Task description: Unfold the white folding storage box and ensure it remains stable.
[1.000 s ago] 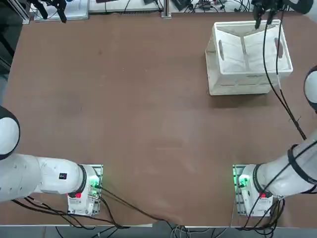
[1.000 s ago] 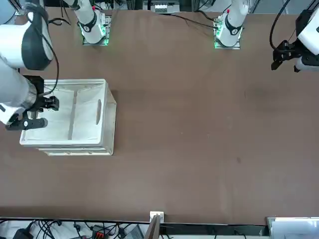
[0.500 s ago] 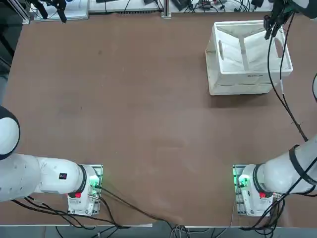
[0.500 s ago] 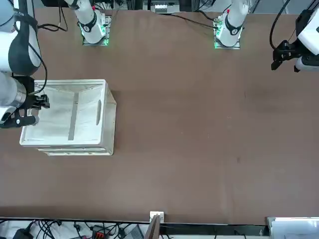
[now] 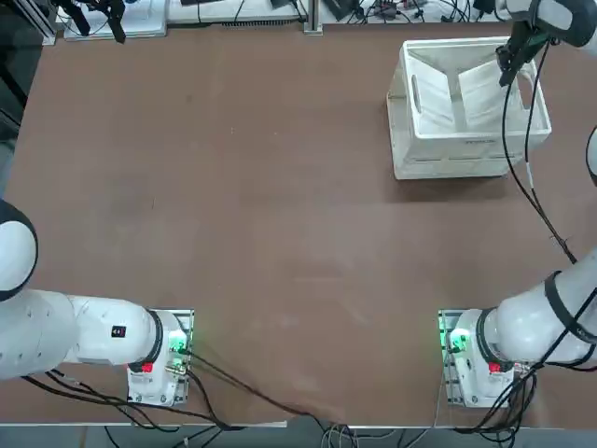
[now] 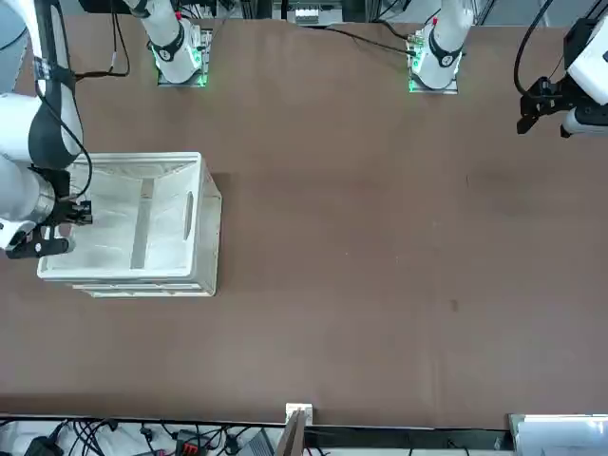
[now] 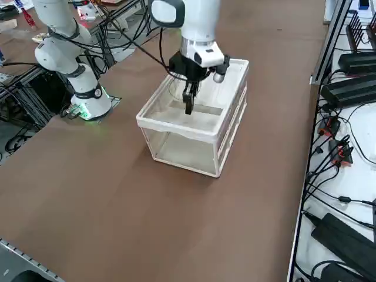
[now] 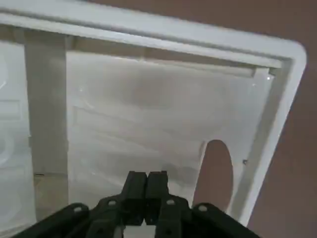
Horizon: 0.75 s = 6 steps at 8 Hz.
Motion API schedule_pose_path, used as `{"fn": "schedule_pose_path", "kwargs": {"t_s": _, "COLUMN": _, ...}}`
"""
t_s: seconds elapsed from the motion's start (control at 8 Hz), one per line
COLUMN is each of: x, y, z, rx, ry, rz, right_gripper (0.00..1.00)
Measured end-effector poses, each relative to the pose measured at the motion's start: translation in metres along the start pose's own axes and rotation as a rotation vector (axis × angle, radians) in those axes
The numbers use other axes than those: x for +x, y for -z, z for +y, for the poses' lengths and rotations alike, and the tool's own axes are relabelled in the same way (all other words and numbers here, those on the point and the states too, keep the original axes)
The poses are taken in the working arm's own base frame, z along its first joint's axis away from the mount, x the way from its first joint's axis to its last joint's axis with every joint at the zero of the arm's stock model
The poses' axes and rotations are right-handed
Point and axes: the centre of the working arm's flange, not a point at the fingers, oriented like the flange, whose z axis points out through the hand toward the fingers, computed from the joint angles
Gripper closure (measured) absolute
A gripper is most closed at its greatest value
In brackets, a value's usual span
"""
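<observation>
Hovering: right gripper (image 8: 147, 178) inside white folding storage box (image 5: 466, 149) | fingers (image 8: 157, 181) clenched together, grasping nothing

You see a bare brown counter (image 5: 280, 187), with cables and power bricks (image 7: 346, 147) along the frame's right edge.

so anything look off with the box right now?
Yes. The box stands raised, but panels inside it still lean at a slant across the cavity instead of lying flush with the walls, seen in the top view. The right tool, shut and empty, hangs just inside the rim.
</observation>
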Motion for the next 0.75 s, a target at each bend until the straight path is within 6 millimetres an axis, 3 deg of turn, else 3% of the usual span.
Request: {"fn": "schedule_pose_path", "kwargs": {"t_s": 0.75, "x": -0.010, "y": -0.040, "z": 0.004, "rx": 0.012, "ry": -0.009, "rz": -0.023, "right_gripper": 0.99}}
